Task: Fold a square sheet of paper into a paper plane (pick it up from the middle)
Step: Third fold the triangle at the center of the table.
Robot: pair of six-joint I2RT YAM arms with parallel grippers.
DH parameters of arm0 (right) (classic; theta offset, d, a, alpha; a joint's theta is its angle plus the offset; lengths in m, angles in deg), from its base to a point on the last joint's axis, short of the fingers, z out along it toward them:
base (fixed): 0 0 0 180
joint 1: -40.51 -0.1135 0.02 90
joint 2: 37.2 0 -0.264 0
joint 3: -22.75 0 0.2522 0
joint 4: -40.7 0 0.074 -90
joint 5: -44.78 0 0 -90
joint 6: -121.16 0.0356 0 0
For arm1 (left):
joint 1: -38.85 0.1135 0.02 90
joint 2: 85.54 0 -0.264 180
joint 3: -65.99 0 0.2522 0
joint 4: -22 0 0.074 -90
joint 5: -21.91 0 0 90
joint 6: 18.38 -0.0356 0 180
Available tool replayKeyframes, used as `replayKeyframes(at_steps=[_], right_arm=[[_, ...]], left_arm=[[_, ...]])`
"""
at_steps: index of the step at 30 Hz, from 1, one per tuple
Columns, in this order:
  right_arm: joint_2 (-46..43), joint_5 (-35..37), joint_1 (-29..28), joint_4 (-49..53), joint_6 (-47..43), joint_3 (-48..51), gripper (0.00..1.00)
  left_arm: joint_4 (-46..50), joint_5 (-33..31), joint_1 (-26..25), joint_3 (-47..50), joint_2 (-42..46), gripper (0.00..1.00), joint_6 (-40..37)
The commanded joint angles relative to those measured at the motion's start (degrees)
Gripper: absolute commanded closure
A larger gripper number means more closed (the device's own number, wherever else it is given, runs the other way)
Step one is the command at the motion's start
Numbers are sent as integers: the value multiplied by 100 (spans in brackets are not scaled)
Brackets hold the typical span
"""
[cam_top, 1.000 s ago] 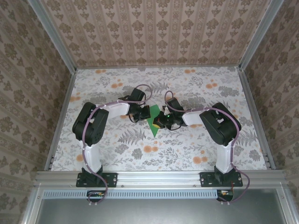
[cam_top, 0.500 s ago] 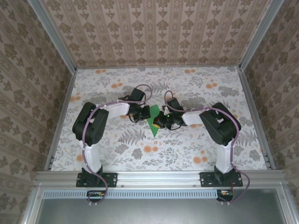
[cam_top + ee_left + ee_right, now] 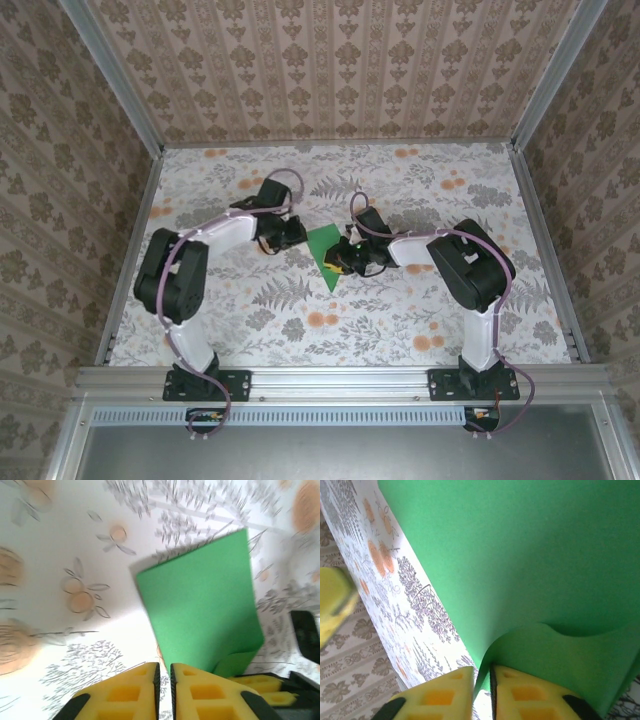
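The square sheet of paper (image 3: 324,250) is bright green and lies folded into a pointed shape at the table's middle. In the left wrist view the paper (image 3: 200,605) lies flat ahead with one corner flap raised. My left gripper (image 3: 289,235) stands just left of it, clear of the sheet. Its jaws (image 3: 165,666) are a slit apart with only table between them. My right gripper (image 3: 339,262) is at the paper's right edge. In the right wrist view the curled flap of the paper (image 3: 520,555) dips into the narrow gap of that gripper (image 3: 481,670), against the right finger.
The floral table cover (image 3: 400,320) is bounded by metal rails and patterned walls. The right gripper's yellow finger (image 3: 260,685) shows at the bottom right of the left wrist view. A blurred yellow part of the left gripper (image 3: 332,605) appears at the right wrist view's left edge.
The left arm has drawn back to the left, off the paper, and its jaws have parted slightly. The right gripper stays at the paper with its jaws slightly parted.
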Motion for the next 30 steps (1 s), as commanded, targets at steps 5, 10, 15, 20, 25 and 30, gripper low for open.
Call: replayKeyframes(at_steps=[5, 10, 15, 20, 25, 30], right_arm=[[216, 240, -17, 460, -109, -14, 65], [196, 266, -22, 499, -117, -14, 63], [192, 306, -22, 547, -137, 7, 71], [221, 328, -26, 757, -204, -15, 90], [217, 356, -22, 874, -260, -14, 100], [212, 371, -22, 897, -258, -12, 100]], left_arm=[[24, -25, 225, 401, 589, 75, 83], [-194, 58, 232, 581, 715, 72, 180], [-436, 306, 132, 677, 687, 79, 163], [-607, 479, -198, 631, 537, 91, 150], [-683, 599, -531, 537, 267, 98, 166], [-722, 688, -731, 413, -63, 100, 216]])
